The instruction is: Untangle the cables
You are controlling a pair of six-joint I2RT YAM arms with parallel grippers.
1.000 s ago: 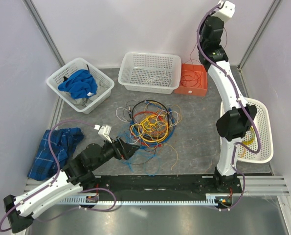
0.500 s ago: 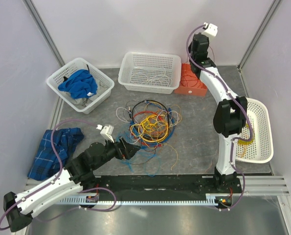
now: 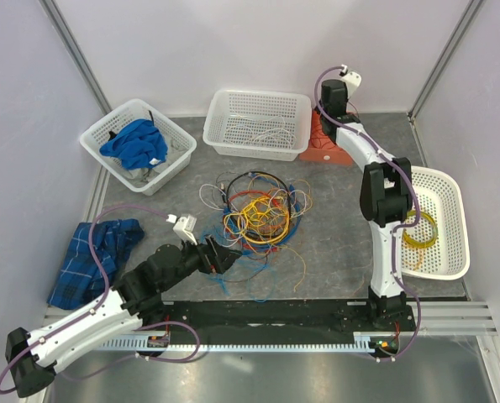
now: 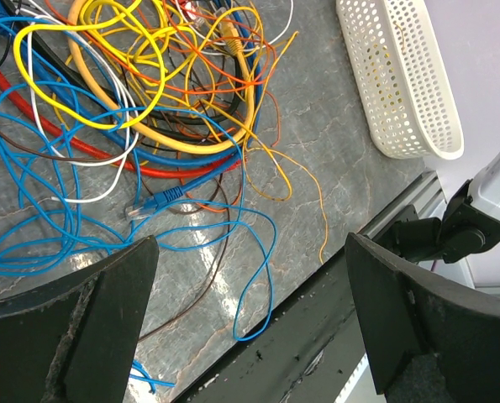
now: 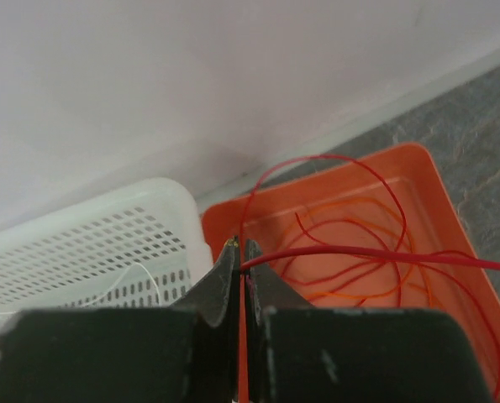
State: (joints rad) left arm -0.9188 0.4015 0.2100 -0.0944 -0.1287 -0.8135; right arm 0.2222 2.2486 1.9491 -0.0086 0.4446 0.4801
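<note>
The cables (image 3: 258,214) lie in a tangled pile of yellow, orange, red, blue, black and white loops mid-table; they also show in the left wrist view (image 4: 149,101). My left gripper (image 3: 224,254) is open and empty at the pile's near-left edge, its jaws wide apart (image 4: 250,311) over loose blue loops (image 4: 258,252). My right gripper (image 3: 325,126) is low over the orange bin (image 3: 317,144) at the back. It is shut (image 5: 241,252) on a thin red cable (image 5: 359,252) that loops into the bin (image 5: 434,193).
A white basket (image 3: 170,164) with blue cloth stands back left. A white basket (image 3: 258,101) with white wires stands back centre. An oval basket (image 3: 460,227) with a yellow cable stands right. Plaid cloth (image 3: 94,256) lies left. A black rail (image 3: 275,317) runs along the front.
My right arm has come down from high up to the orange bin, carrying the red cable. My left arm has barely moved.
</note>
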